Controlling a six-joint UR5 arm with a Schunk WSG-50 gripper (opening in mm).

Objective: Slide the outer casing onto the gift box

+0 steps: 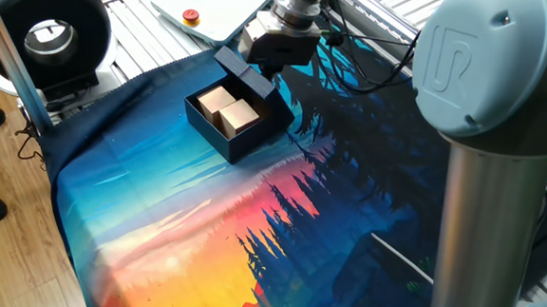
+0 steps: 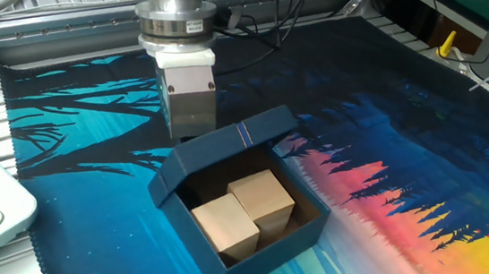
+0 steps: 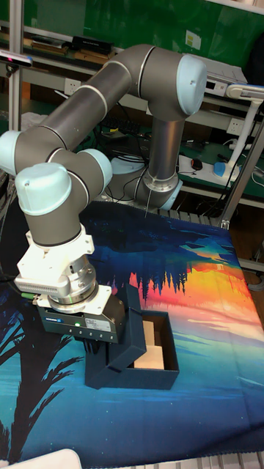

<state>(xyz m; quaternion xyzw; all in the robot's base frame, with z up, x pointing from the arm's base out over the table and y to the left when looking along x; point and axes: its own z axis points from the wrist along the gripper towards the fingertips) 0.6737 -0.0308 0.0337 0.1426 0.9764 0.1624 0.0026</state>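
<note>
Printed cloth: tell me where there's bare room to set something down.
The orange-and-yellow half of the cloth, from the gift box toward the front edge, lies bare. Crowded: the back corner, where the hand, casing and cables sit.

- A robotics lab: a UR5 arm stands at an aluminium-slat bench.
- Teach pendant, power strip and equipment shelves stand around.

Even, bright indoor light from above; soft shadows only. The arm looms blurred at right of one fixed view; elsewhere sharp.
</note>
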